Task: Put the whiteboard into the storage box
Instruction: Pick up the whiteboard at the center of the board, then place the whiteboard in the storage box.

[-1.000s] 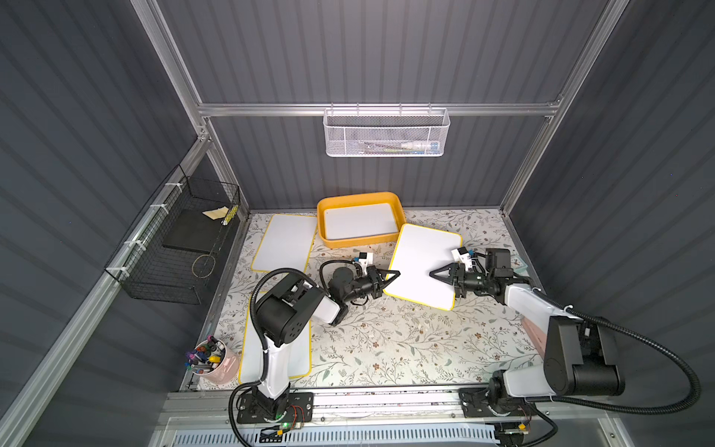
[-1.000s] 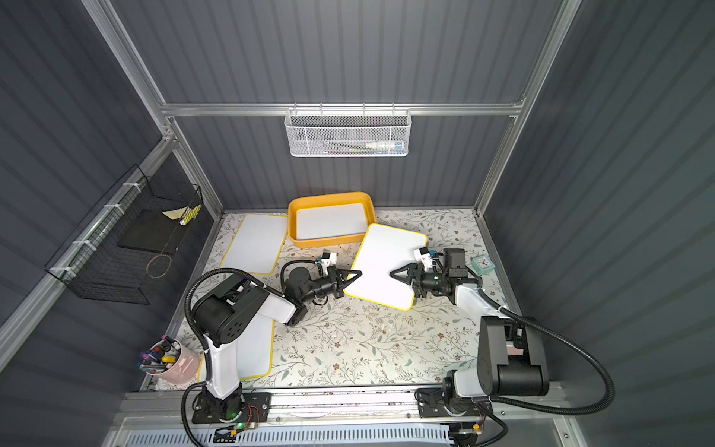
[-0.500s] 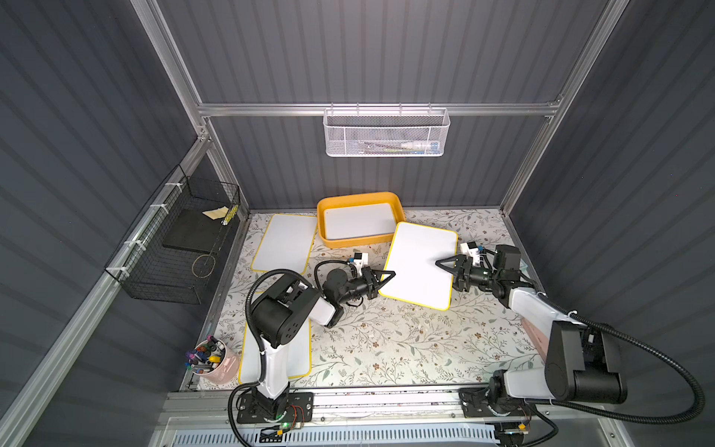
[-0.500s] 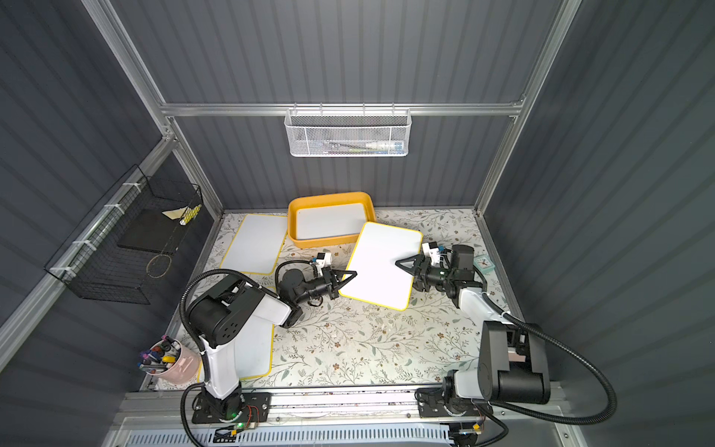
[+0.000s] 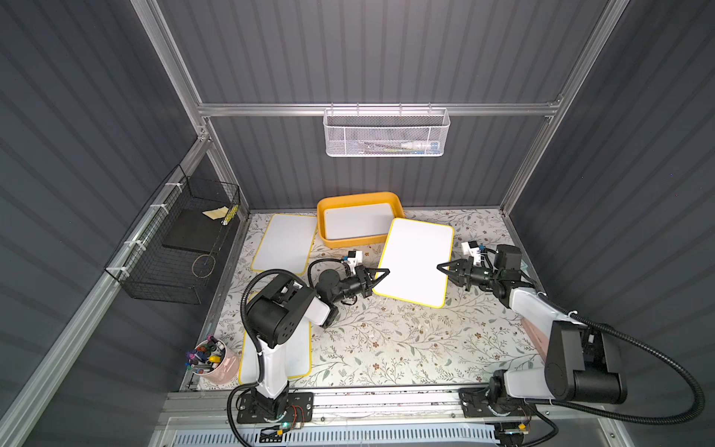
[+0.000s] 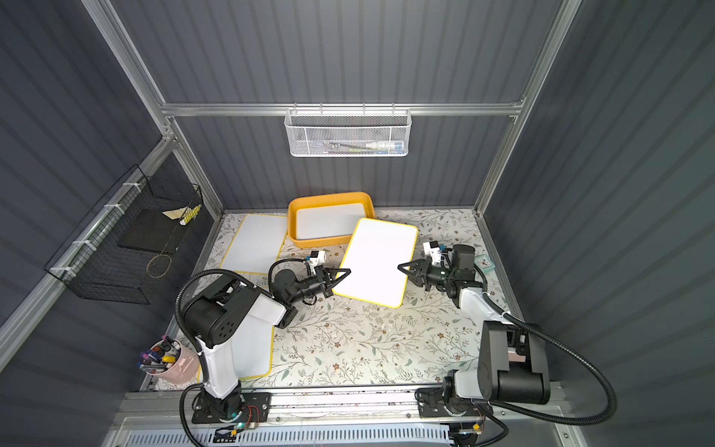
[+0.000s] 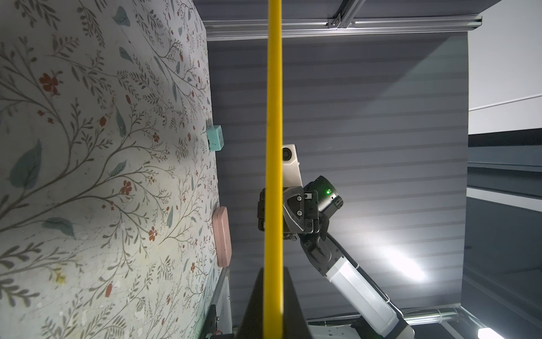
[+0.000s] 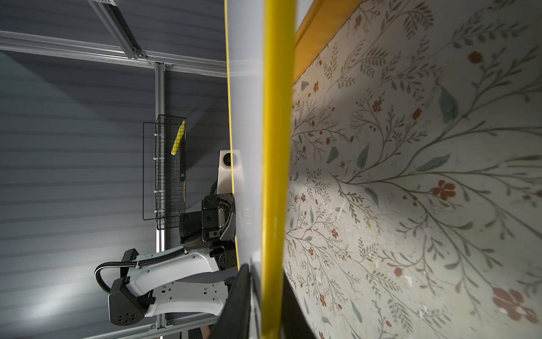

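Observation:
A white whiteboard [image 5: 416, 263] [image 6: 375, 263] with a yellow rim hangs between both arms above the floral table. My left gripper [image 5: 381, 276] [image 6: 342, 275] is shut on its left edge. My right gripper [image 5: 445, 269] [image 6: 405, 269] is shut on its right edge. In each wrist view the board's yellow edge [image 7: 272, 146] [image 8: 275, 146] runs straight between the dark fingers [image 7: 293, 308] [image 8: 239, 305]. The yellow-orange storage box [image 5: 358, 243] [image 6: 321, 243] stands behind, with another white board [image 5: 358, 220] lying in it. The held board's far corner overlaps the box's front right corner.
A white board [image 5: 288, 244] lies left of the box and another [image 5: 300, 356] by the left arm's base. A pink cup of markers [image 5: 211, 360] stands front left. A black wire basket [image 5: 182, 244] and a white mesh basket [image 5: 387, 133] hang on the walls. A teal clock [image 6: 483, 263] sits far right.
My right gripper has let the board's edge in and shut on it. The board has swung squarer and a little toward the box. The left gripper has kept its hold.

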Controlling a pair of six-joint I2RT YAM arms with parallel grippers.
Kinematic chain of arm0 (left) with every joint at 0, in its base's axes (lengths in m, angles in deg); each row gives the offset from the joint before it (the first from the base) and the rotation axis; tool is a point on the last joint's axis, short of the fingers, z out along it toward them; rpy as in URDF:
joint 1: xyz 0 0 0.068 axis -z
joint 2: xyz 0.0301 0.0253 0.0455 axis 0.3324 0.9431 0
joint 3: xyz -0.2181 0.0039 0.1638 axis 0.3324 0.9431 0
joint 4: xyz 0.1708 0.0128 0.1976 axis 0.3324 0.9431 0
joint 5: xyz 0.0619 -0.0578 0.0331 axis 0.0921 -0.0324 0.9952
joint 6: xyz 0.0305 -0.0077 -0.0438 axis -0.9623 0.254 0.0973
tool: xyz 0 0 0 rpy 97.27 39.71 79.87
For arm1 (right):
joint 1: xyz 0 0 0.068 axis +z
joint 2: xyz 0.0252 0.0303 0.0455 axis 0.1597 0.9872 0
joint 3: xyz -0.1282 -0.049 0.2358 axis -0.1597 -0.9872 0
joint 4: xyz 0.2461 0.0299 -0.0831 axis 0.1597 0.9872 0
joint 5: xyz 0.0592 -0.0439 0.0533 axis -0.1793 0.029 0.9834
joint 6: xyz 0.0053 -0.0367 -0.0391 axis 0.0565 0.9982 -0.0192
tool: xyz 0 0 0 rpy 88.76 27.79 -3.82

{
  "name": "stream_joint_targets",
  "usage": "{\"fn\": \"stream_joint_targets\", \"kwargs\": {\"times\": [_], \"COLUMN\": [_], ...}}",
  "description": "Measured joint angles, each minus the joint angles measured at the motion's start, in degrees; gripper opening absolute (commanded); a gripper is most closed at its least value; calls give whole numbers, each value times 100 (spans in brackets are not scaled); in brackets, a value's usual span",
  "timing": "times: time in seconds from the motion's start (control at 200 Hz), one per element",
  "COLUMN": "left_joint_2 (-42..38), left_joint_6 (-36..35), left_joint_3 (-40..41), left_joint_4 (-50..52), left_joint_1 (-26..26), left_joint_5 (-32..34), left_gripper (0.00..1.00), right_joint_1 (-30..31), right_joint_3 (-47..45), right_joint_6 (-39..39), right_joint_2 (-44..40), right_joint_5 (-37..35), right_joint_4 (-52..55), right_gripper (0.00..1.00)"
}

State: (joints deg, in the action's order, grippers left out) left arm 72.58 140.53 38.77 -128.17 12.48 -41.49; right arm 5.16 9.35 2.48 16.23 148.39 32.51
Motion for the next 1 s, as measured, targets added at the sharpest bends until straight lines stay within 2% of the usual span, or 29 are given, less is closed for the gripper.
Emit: {"fn": "stream_joint_targets", "kwargs": {"times": [0.06, 0.145, 0.23, 0.43, 0.555, 0.731, 0.876, 1.001], "left_joint_2": [2, -11, -46, -111, -282, -1143, -1934, -2411], "left_joint_6": [59, 70, 46, -562, -813, -1755, -2706, -3344], "left_joint_3": [7, 7, 7, 149, 238, 271, 116, -81], "left_joint_4": [20, 17, 96, 962, 1532, 3320, 5233, 6430], "left_joint_1": [-20, -46, -70, -273, -564, -868, -1075, -1287], "left_joint_5": [-31, -63, -83, -151, -149, 72, 540, 962], "left_gripper": [0, 4, 14, 36, 44, 57, 59, 59], "right_joint_1": [-2, 7, 28, 199, 302, 612, 1032, 1436], "right_joint_3": [13, 13, 13, 33, 35, 42, 264, 756], "right_joint_6": [-83, -136, -177, -275, -348, -935, -1405, -1572], "right_joint_2": [0, 2, 4, 7, 22, 262, 625, 1010], "right_joint_5": [98, 138, 140, -31, -293, -662, -1156, -1665], "right_joint_4": [-72, -118, -140, -280, -461, -1246, -1698, -1714], "right_gripper": [0, 0, 0, 0, 0, 0, 0, 0]}}
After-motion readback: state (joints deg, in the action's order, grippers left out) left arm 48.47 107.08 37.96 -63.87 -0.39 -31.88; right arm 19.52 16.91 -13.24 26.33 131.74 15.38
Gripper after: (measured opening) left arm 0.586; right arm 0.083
